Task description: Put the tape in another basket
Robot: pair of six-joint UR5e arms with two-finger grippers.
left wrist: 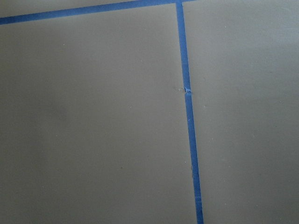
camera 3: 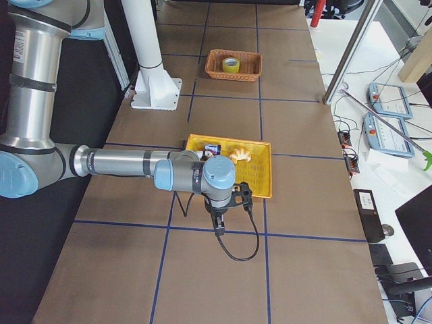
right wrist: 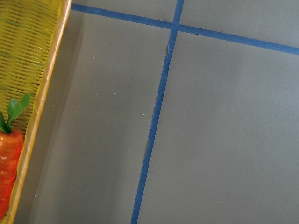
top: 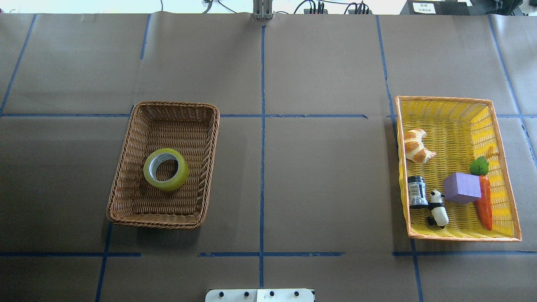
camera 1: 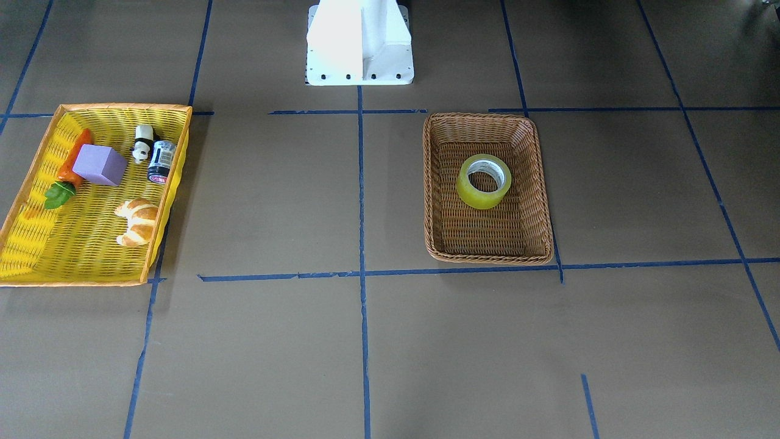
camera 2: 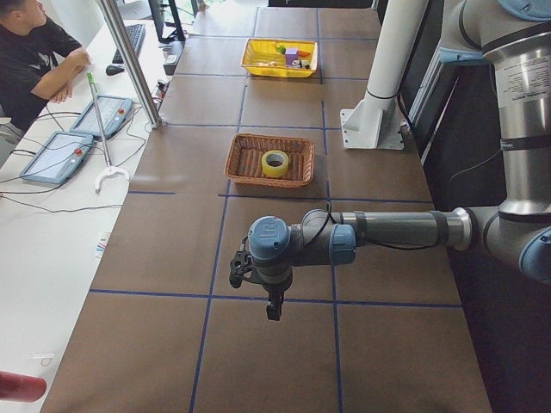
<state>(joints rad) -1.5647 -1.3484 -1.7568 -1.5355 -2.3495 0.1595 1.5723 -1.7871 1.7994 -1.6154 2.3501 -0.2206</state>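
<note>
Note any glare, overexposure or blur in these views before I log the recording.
Front-facing view: the white robot base is blown out. Overhead view: evenly lit, the deep brown woven wicker basket casting a soft shadow on its near side; the translucent yellow-green roll of packing tape is sharp. Right wrist view: the orange toy carrot looks slightly soft at the frame edge.

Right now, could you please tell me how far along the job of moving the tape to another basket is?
Done: nothing I can confirm. The tape lies flat in the brown basket, apart from the yellow basket. In hand: nothing. The left gripper and right gripper hang over bare table, far from it. Left: if brown is its start, the whole move.
</note>
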